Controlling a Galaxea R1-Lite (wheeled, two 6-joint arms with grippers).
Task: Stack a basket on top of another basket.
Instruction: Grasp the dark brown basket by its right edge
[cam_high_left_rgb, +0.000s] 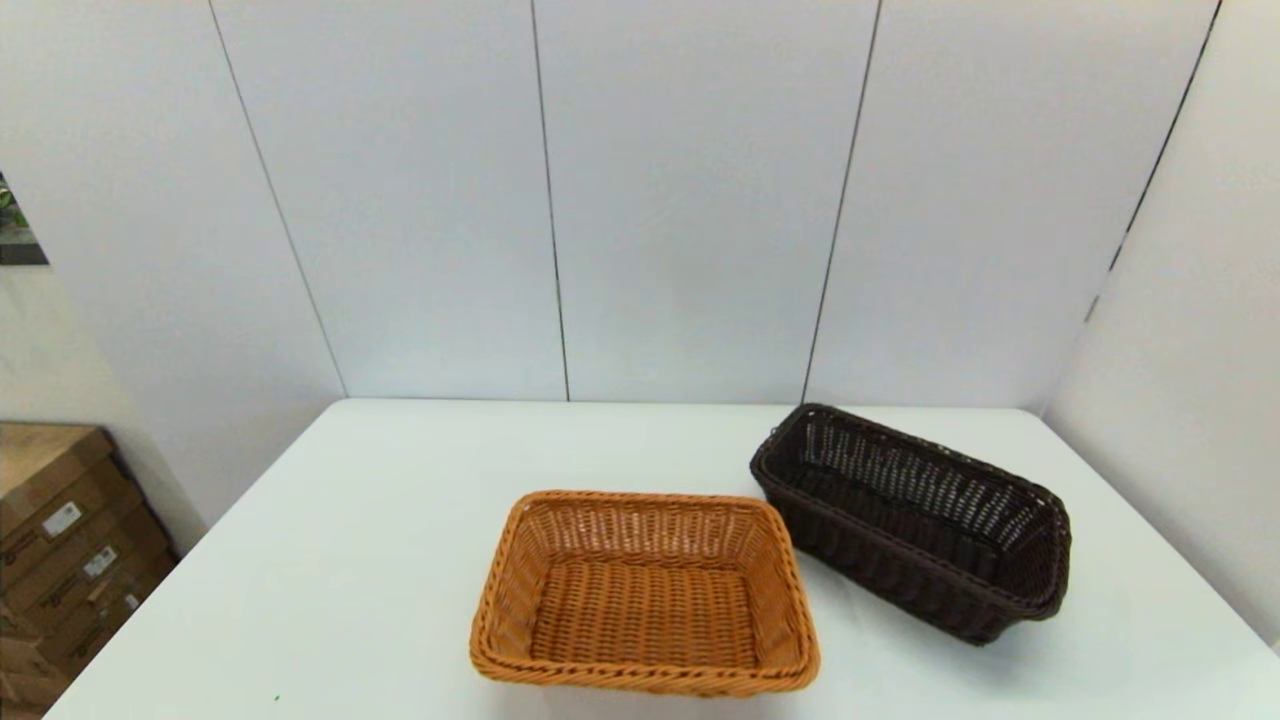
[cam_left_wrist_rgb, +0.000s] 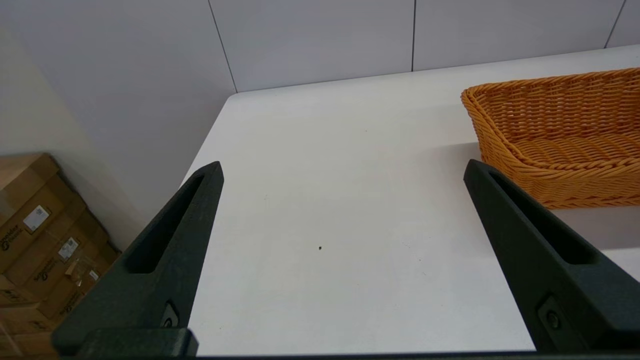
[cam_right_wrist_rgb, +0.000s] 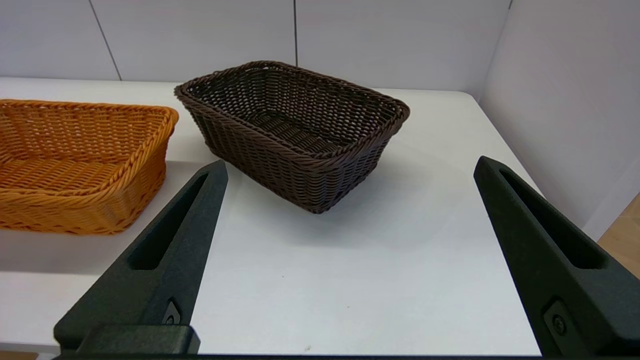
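A dark brown woven basket (cam_high_left_rgb: 912, 520) stands upright and empty on the white table at the right, turned at an angle; the right wrist view shows the dark basket (cam_right_wrist_rgb: 292, 130) too. To its left, nearer the front edge, sits an orange-tan woven basket (cam_high_left_rgb: 645, 592), also empty, seen as well in the left wrist view (cam_left_wrist_rgb: 560, 135) and the right wrist view (cam_right_wrist_rgb: 75, 165). The two baskets stand close together without clearly touching. My left gripper (cam_left_wrist_rgb: 342, 170) is open over bare table left of the tan basket. My right gripper (cam_right_wrist_rgb: 350, 167) is open, short of the dark basket. Neither arm shows in the head view.
The white table (cam_high_left_rgb: 380, 540) ends at grey wall panels behind and a wall close on the right. Cardboard boxes (cam_high_left_rgb: 70, 550) are stacked on the floor beyond the table's left edge, and the boxes (cam_left_wrist_rgb: 45, 240) show in the left wrist view too.
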